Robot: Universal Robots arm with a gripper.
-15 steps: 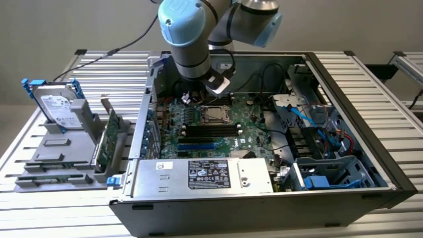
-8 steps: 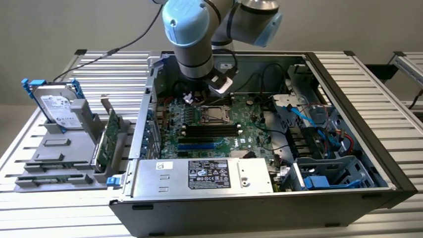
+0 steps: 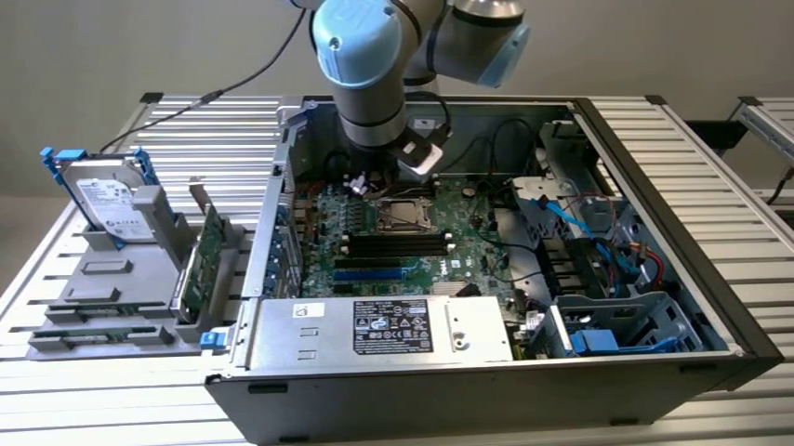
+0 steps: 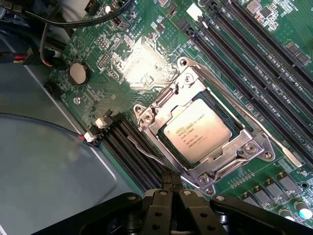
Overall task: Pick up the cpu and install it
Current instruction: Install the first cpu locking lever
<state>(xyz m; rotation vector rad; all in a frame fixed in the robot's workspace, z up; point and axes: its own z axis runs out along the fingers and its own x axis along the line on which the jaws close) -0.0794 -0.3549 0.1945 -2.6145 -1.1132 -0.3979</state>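
Here, an open computer case [image 3: 676, 232] lies on a slatted desk [image 3: 211, 125], and the arm reaches down into it over the motherboard [image 3: 429, 265]. The pincer [image 4: 171, 190] is closed, its two fingers pressed together with nothing between them, and it hangs just above the board close to one edge of the socket [image 4: 146, 117]. The cpu [image 4: 198, 128] sits flat in that socket with its dull silver top facing up and printed lettering showing. The socket's metal frame lies around its edges, and a thin lever [image 4: 288, 155] runs along one side. The pincer does not touch the cpu. Black memory slots [image 4: 254, 58] run on both sides of the socket, and a round coin battery [image 4: 78, 73] sits further off on the board. In the exterior view, a labelled power supply [image 3: 378, 327] fills the near end of the case. On the exterior view's left, outside the case, a grey rack [image 3: 112, 279] holds a hard drive [image 3: 106, 200] standing upright and green cards [image 3: 205, 255] on edge.
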